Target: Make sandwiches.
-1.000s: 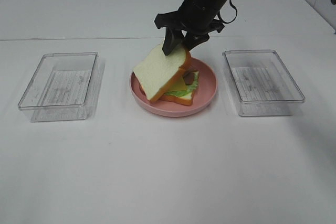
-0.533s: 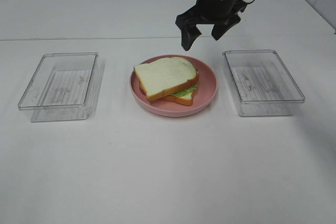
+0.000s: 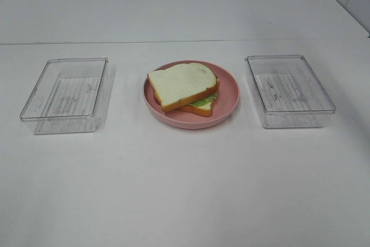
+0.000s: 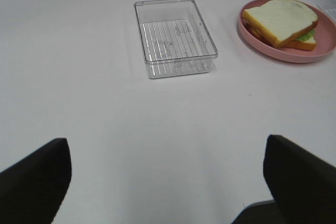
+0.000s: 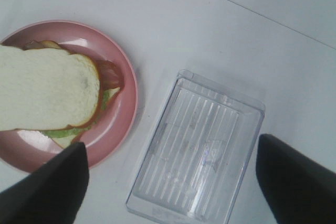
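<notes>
Right tool [image 5: 170, 192] spread wide and empty, raised clear above the tabletop [image 3: 185, 183], with a clear tray [image 5: 197, 148] directly beneath the gap between its fingers and the sandwich [image 5: 50, 90] off to one side, flat on the pink plate [image 5: 123, 114], lettuce and bacon peeking from under the top slice. Left tool [image 4: 168, 182] likewise wide open and empty, high over bare tabletop, with the second clear tray [image 4: 175, 36] ahead of it and the plated sandwich beyond that.
</notes>
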